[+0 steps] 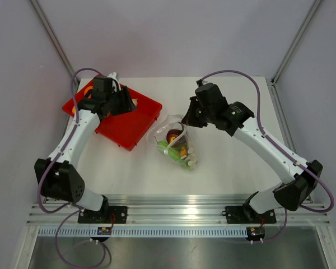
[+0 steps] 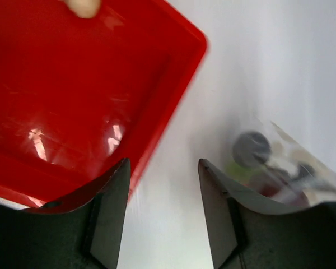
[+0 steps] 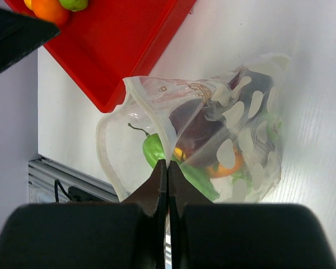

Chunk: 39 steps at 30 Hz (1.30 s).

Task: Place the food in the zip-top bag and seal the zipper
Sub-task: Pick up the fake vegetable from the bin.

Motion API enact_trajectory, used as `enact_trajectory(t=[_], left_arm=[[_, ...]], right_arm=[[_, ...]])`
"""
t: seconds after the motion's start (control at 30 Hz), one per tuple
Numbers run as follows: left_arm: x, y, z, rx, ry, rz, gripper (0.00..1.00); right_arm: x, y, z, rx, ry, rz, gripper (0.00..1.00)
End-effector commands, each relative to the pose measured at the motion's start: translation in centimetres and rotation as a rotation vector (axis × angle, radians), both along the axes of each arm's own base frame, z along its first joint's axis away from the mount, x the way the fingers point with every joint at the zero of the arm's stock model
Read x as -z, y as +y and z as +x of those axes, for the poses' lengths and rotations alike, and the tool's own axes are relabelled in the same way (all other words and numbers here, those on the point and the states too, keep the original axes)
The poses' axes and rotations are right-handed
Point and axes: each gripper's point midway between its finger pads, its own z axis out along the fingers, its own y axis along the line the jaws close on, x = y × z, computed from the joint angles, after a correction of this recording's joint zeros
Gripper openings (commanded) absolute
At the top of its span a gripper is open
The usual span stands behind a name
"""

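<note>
The right gripper (image 3: 167, 163) has its fingers pressed together on the rim of the zip-top bag (image 3: 252, 101), which gapes open in the middle of the table (image 1: 229, 162), just right of the red tray (image 2: 73, 84). Inside the bag lie a green pepper (image 3: 153, 148), a dark purple piece (image 3: 193, 126) and an orange piece (image 3: 228, 166). The left gripper (image 2: 163, 165) hangs with fingers spread and nothing between them over the tray's right edge; an orange fruit (image 3: 47, 10) sits in the tray's far left corner.
</note>
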Motion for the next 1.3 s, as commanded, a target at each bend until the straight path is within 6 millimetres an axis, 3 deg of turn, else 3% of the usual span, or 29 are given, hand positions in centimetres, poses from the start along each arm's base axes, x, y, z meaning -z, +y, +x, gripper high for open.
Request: enact_trajectory(t=[0.0, 0.1, 0.13, 0.2, 0.47, 0.8, 1.03, 1.07, 1.27], left_arm=[[1.6, 1.8, 5.9, -0.107, -0.053, 0.062, 0.58], [3.7, 3.0, 8.4, -0.124, 0.015, 0.114, 0.71], [4.6, 3.5, 9.8, -0.135, 0.031, 0.114, 0.80], [5.1, 3.7, 10.9, -0.143, 0.029, 0.102, 0.84], [9.7, 5.2, 15.0, -0.004, 0.036, 0.304, 0.85], [11.7, 5.8, 18.1, 0.107, -0.002, 0.423, 0.87], [13.0, 4.9, 19.8, 0.161, -0.043, 0.410, 0.88], [13.9, 4.8, 19.9, 0.172, -0.029, 0.415, 0.87], [14.5, 4.4, 21.2, 0.192, -0.036, 0.410, 0.84]], right_arm=[[-2.0, 0.4, 0.7, -0.005, -0.074, 0.026, 0.00], [-1.9, 0.4, 0.8, -0.005, -0.069, 0.010, 0.00], [-1.8, 0.4, 0.9, -0.005, -0.069, 0.006, 0.00], [-1.7, 0.3, 1.1, 0.001, -0.073, -0.002, 0.00], [-0.7, 0.9, 1.9, -0.011, -0.057, -0.035, 0.00], [0.1, 2.0, 2.6, -0.039, -0.041, -0.048, 0.01], [0.5, 2.6, 2.9, -0.056, -0.031, -0.055, 0.01], [0.8, 2.6, 3.0, -0.056, -0.027, -0.060, 0.01], [1.0, 2.8, 3.4, -0.062, -0.028, -0.078, 0.01]])
